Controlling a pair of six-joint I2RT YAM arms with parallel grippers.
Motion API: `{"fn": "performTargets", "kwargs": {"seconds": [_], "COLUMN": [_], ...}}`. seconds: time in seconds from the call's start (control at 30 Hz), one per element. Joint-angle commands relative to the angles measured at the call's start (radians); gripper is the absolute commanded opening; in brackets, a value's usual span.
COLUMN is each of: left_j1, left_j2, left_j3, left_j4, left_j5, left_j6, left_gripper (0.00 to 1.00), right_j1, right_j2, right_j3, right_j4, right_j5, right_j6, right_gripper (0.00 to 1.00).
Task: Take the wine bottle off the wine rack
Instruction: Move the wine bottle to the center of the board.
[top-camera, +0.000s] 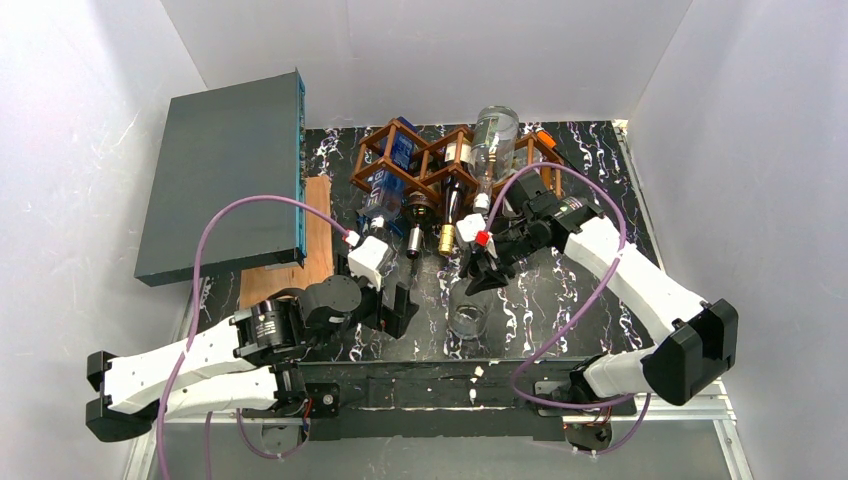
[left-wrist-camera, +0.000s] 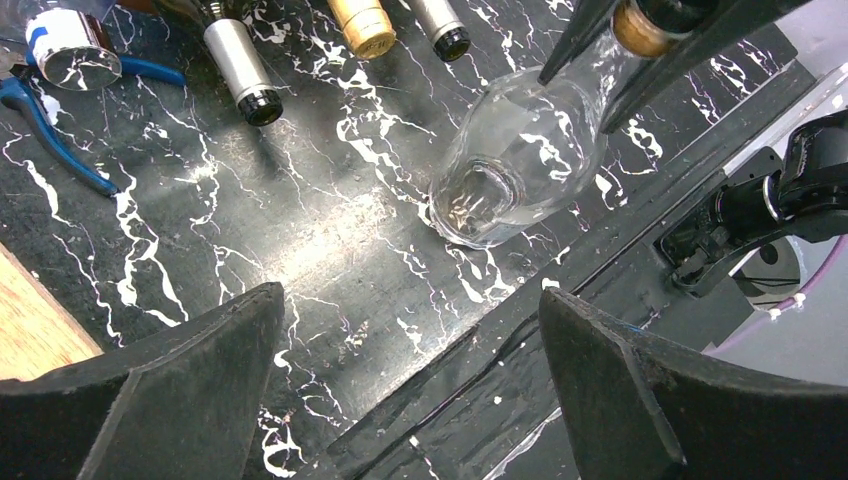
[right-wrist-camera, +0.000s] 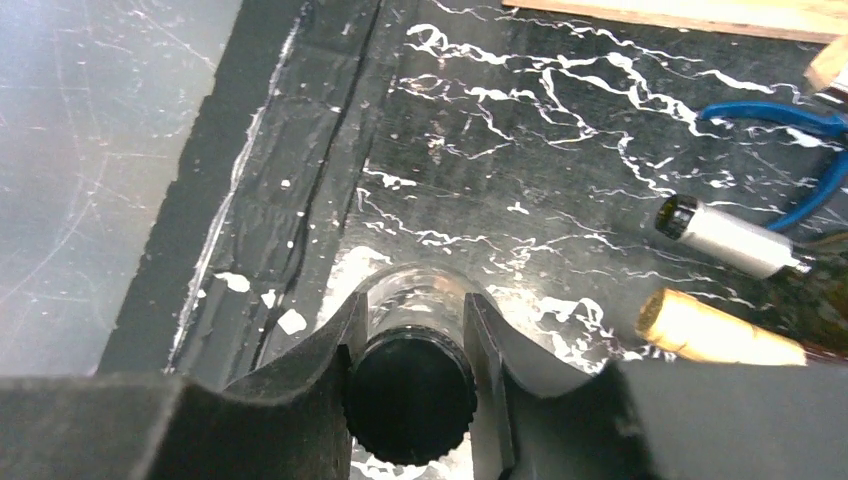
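Held up by the right gripper, the clear glass wine bottle (top-camera: 495, 140) is out of the brown wooden lattice wine rack (top-camera: 440, 165). In the overhead view the rack stands at the far side of the black white-veined marble worktop (top-camera: 560, 290). The right gripper (top-camera: 480, 258) sits just in front of the rack, holding the tip of that bottle's neck. Left of it, a gold-foiled bottle neck (top-camera: 447, 237) and a silver-capped bottle neck (top-camera: 415, 238) poke out of the rack. The left gripper (top-camera: 398, 308) hangs in front of the rack's left half, apart from every bottle. The held bottle's clear glass body shows in front of the rack, between the two grippers. A grey flat box (top-camera: 225, 170) sits left of the rack, with a pale wooden board (top-camera: 300, 250) at its near edge.

In the left wrist view, the left gripper is released, with its jaws spread wide and only worktop between them. The held bottle's body shows beyond them. Blue-handled pliers (left-wrist-camera: 60, 110) lie on the worktop near the silver-capped neck.

In the right wrist view, the right gripper is clenched on the wine bottle's round capped tip, one finger pressed against each side. The bottle's clear body shows directly beyond the cap. The gold-foiled and silver-capped necks lie off to one side, with the pliers past them.
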Motion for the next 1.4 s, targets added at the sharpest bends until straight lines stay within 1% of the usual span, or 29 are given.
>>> {"fn": "performTargets", "kwargs": {"seconds": [0.0, 0.07, 0.1, 0.17, 0.3, 0.5, 0.63, 0.8, 0.97, 1.13, 1.27, 1.37], "left_j1": [0.004, 0.004, 0.004, 0.004, 0.004, 0.004, 0.004, 0.004, 0.004, 0.004, 0.004, 0.004], "left_j2": [-0.009, -0.005, -0.003, -0.004, -0.026, -0.07, -0.08, -0.083, -0.085, -0.09, -0.094, -0.097], "left_j3": [-0.014, -0.01, -0.007, -0.003, -0.012, -0.037, -0.041, -0.039, -0.04, -0.038, -0.04, -0.042], "left_j4": [0.033, 0.034, 0.032, 0.024, 0.019, 0.025, 0.023, 0.021, 0.026, 0.031, 0.032, 0.03], "left_j5": [-0.007, -0.004, -0.003, -0.002, 0.0, -0.003, -0.003, 0.004, 0.011, 0.017, 0.015, 0.017], "left_j6": [-0.01, -0.008, -0.006, -0.008, -0.014, -0.021, -0.023, -0.018, -0.012, -0.005, 0.002, 0.006], "left_gripper": [0.98, 0.98, 0.98, 0.98, 0.98, 0.98, 0.98, 0.98, 0.98, 0.98, 0.98, 0.98], "right_j1": [0.001, -0.001, -0.004, -0.018, -0.074, -0.201, -0.257, -0.333, -0.383, -0.469, -0.549, -0.633], "right_j2": [-0.026, -0.04, -0.047, -0.063, -0.11, -0.178, -0.202, -0.246, -0.25, -0.25, -0.237, -0.223], "right_j3": [0.013, 0.014, 0.017, 0.026, 0.041, 0.058, 0.073, 0.078, 0.101, 0.11, 0.113, 0.125], "right_j4": [0.011, -0.003, -0.017, -0.051, -0.121, -0.291, -0.357, -0.343, -0.322, -0.357, -0.398, -0.409], "right_j5": [-0.001, 0.005, 0.005, -0.007, -0.026, -0.002, 0.018, 0.059, 0.12, 0.141, 0.117, 0.115], "right_j6": [-0.015, -0.03, -0.035, -0.055, -0.077, -0.154, -0.171, -0.131, -0.103, -0.154, -0.199, -0.225], "right_gripper": [0.24, 0.11, 0.07, 0.01, 0.01, 0.01, 0.01, 0.01, 0.01, 0.01, 0.01, 0.01]}}
